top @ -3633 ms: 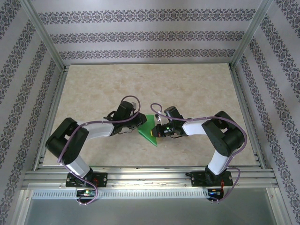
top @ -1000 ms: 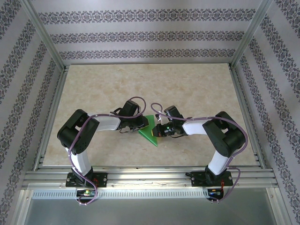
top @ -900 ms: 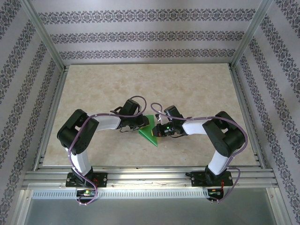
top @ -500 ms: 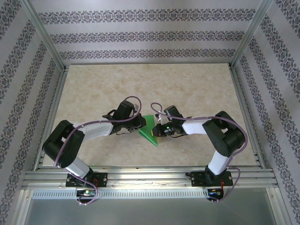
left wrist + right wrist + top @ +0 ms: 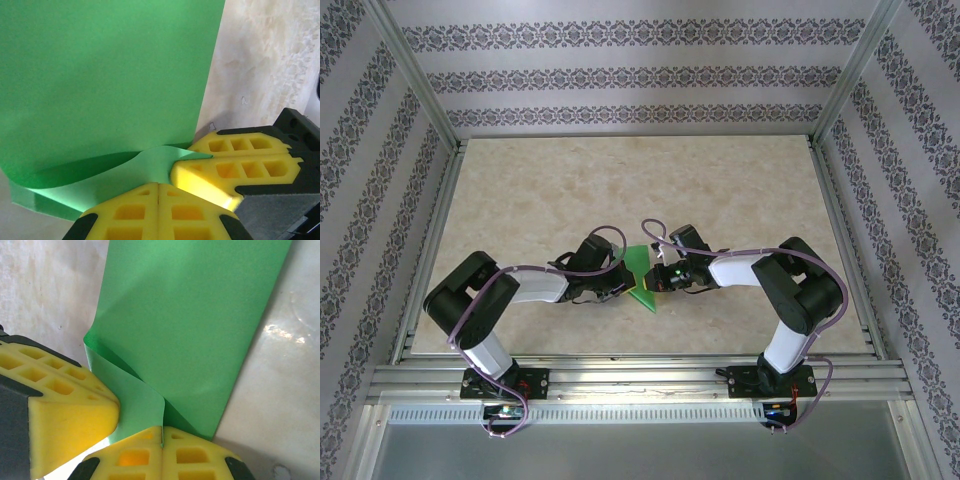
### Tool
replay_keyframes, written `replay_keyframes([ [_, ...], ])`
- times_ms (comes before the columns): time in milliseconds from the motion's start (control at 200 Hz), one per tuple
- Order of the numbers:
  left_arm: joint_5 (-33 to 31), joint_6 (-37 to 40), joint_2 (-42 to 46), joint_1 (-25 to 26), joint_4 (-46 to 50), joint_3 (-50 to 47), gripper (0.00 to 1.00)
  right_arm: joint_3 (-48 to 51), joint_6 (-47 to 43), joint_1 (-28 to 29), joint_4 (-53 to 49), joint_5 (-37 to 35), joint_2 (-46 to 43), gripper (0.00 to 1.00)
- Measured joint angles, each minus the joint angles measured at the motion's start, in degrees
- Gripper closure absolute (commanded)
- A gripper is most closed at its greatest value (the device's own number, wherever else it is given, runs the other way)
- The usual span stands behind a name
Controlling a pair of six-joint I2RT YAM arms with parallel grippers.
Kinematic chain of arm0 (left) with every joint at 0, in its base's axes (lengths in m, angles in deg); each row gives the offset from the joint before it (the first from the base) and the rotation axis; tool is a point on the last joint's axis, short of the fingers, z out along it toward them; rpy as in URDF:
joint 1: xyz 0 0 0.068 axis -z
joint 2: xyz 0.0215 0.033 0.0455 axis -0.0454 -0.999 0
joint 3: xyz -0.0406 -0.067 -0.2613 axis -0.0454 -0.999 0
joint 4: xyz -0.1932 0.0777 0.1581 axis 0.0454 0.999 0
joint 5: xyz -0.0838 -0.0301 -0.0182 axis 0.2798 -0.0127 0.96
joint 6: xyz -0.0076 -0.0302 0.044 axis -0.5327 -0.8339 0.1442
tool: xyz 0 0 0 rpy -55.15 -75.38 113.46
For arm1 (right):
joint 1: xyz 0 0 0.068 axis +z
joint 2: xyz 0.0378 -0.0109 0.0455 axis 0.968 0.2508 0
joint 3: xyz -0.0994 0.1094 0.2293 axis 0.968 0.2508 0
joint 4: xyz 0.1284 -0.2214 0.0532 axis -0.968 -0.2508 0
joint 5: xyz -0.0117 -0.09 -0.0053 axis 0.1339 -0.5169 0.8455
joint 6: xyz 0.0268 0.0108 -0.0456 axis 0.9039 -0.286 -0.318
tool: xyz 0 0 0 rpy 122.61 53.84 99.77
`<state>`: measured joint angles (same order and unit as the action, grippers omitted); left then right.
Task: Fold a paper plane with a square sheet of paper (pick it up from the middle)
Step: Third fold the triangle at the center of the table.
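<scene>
Masked at the pinch: the folded green paper (image 5: 640,262)

From above, both wrists cover much of the paper. Its creases are too small to read, and the fingertips of the left gripper (image 5: 623,284) and right gripper (image 5: 657,281) lie under their housings. In the left wrist view the paper runs off the top and left edges, and its near edge passes beneath the pressed-together yellow pads (image 5: 125,215), which the bottom edge cuts. The right wrist view crops the paper at the top.

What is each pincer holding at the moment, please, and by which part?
The left pincer holds nothing, its shut tips against the folded flap; the right pincer holds the green paper by a raised fold.
</scene>
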<state>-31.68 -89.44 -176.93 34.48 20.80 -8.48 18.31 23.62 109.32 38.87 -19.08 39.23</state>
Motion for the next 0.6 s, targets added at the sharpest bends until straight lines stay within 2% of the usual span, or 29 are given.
replay_keyframes([
  [485, -1.3, -0.2, -0.1, 0.1, -3.0, -3.4, 0.95, -0.3, 0.0, 0.0, -0.4, 0.0, 0.1, 1.00],
  [600, -1.3, -0.2, -0.1, 0.1, -3.0, -3.4, 0.95, -0.5, 0.2, 0.0, -1.0, 0.0, -0.1, 0.88],
])
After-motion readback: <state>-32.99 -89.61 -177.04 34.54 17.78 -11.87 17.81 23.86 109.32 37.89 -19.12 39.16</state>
